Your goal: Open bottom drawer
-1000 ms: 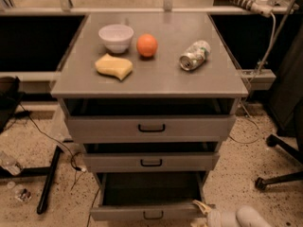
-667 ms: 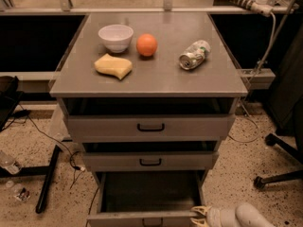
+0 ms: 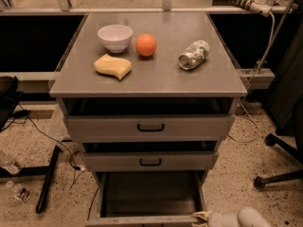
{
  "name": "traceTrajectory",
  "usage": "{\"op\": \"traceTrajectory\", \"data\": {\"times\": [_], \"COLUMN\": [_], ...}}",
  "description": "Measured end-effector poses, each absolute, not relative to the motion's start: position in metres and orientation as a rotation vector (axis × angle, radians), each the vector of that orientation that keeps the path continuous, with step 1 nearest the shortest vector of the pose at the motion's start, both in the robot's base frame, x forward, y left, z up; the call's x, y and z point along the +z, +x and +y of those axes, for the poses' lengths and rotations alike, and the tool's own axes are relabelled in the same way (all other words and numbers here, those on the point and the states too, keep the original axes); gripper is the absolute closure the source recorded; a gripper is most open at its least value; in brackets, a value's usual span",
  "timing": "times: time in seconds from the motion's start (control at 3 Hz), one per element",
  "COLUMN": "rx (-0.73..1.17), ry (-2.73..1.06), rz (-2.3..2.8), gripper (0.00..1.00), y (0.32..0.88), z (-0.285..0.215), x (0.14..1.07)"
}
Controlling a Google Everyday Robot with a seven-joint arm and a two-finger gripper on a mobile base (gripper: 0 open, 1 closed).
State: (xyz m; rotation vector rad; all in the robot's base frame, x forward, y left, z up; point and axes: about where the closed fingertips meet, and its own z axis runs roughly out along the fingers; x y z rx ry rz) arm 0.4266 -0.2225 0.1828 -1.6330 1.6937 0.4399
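The grey cabinet has three drawers. The bottom drawer (image 3: 150, 195) stands pulled far out, and I look down into its empty dark inside. Only the top edge of its front (image 3: 142, 220) shows at the frame's bottom, and its handle is out of view. My gripper (image 3: 202, 217) is at the bottom edge, against the right end of that front edge, with the white arm (image 3: 241, 218) trailing to the right. The middle drawer (image 3: 150, 161) and the top drawer (image 3: 150, 126) sit slightly out, each with a black loop handle.
On the cabinet top (image 3: 161, 74) are a white bowl (image 3: 115, 37), an orange (image 3: 146, 45), a yellow sponge (image 3: 113, 66) and a crushed can (image 3: 193, 55). An office chair base (image 3: 277, 174) stands at right. Cables and a black bar (image 3: 47, 178) lie on the floor at left.
The bottom drawer has slid further out toward the camera, so its front and handle dropped below the frame. My gripper moved slightly out with the drawer's front.
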Motion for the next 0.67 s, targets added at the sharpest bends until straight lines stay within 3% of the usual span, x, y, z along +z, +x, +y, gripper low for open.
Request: {"op": "traceTrajectory", "data": {"times": [0.67], "rx": [0.44], "ry": [-1.633], "rz": [1.694], "gripper": [0.57], "y": [0.4234], "z": [-0.2232], "x": [0.184]}}
